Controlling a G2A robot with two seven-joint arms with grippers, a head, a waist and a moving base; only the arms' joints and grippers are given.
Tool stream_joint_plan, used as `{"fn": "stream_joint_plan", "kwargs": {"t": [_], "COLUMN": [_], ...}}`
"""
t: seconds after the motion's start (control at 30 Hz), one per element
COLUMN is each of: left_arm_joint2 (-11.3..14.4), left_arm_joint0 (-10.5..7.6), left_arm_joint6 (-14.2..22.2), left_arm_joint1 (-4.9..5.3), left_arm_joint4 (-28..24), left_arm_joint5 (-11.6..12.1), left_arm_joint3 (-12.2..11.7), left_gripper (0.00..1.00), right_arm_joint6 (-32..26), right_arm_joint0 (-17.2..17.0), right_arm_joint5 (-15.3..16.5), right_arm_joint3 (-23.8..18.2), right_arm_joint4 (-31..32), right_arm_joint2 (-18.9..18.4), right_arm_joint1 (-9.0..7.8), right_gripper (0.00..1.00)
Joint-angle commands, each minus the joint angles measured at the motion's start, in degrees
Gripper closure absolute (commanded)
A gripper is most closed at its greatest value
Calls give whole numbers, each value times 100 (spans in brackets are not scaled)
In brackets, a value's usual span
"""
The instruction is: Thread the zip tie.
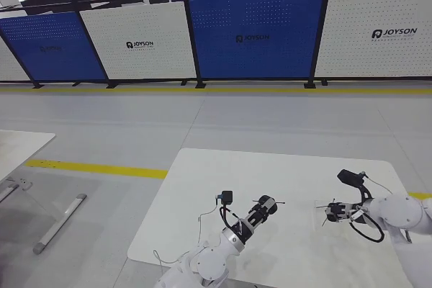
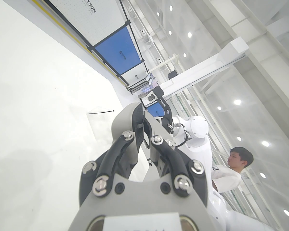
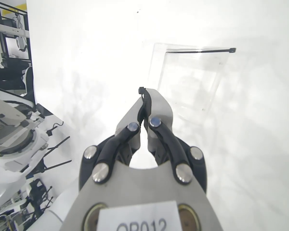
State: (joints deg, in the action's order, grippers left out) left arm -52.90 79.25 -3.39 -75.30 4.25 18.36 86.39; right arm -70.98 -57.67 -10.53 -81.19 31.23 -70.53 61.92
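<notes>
Right gripper: over the white table, fingers pressed together on a black zip tie; the tie's head pokes out just past the fingertips.

Second zip tie: lies flat across one end of the clear box, just beyond the right gripper.

Left gripper: near mid-table, well apart from the box, fingers drawn together. In the top view a thin black strip crosses its tips, possibly another tie; too small to confirm.
</notes>
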Motion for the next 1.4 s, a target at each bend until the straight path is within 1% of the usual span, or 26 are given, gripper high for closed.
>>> {"fn": "stream_joint_plan", "kwargs": {"t": [0.0, 0.1, 0.2, 0.3, 0.37, 0.4, 0.87, 0.9, 0.97, 1.0, 1.03, 1.17, 1.27, 1.33, 1.37], "left_arm_joint2": [0, 0, 0, 0, 0, 0, 0, 0, 0, 0, 0, 0, 0, 0, 0], "left_arm_joint0": [0, 0, 0, 0, 0, 0, 0, 0, 0, 0, 0, 0, 0, 0, 0], "left_arm_joint6": [0, 0, 0, 0, 0, 0, 0, 0, 0, 0, 0, 0, 0, 0, 0], "left_arm_joint1": [0, 0, 0, 0, 0, 0, 0, 0, 0, 0, 0, 0, 0, 0, 0], "left_arm_joint4": [0, 0, 0, 0, 0, 0, 0, 0, 0, 0, 0, 0, 0, 0, 0], "left_arm_joint5": [0, 0, 0, 0, 0, 0, 0, 0, 0, 0, 0, 0, 0, 0, 0], "left_arm_joint3": [0, 0, 0, 0, 0, 0, 0, 0, 0, 0, 0, 0, 0, 0, 0], "left_gripper": [100, 100, 100, 100, 100, 100, 100, 100, 100, 100, 100, 100, 100, 100, 100], "right_arm_joint6": [513, 803, 1069, 1477, 1827, 1892, 1919, 2033, 2560, 2847, 3199, 4063, 4537, 4631, 4589], "right_arm_joint0": [-130, -344, -580, -855, -1074, -1157, -1169, -1211, -1331, -1427, -1610, -2297, -2683, -2836, -2882], "right_arm_joint5": [-261, -451, -536, -554, -674, -707, -694, -669, -823, -895, -895, -878, -719, -541, -428], "right_arm_joint3": [-190, -503, -784, -1099, -1333, -1422, -1425, -1425, -1458, -1497, -1614, -2088, -2316, -2407, -2419], "right_arm_joint4": [26, -65, -186, -300, -319, -310, -312, -325, -287, -269, -250, -367, -525, -660, -754], "right_arm_joint2": [-64, -226, -390, -524, -594, -594, -586, -565, -558, -542, -512, -652, -826, -910, -971], "right_arm_joint1": [-1, -18, -36, -42, -40, -40, -39, -32, -6, 12, 33, 60, 69, 70, 66], "right_gripper": [100, 100, 100, 100, 100, 100, 100, 100, 100, 100, 100, 100, 100, 100, 100]}}
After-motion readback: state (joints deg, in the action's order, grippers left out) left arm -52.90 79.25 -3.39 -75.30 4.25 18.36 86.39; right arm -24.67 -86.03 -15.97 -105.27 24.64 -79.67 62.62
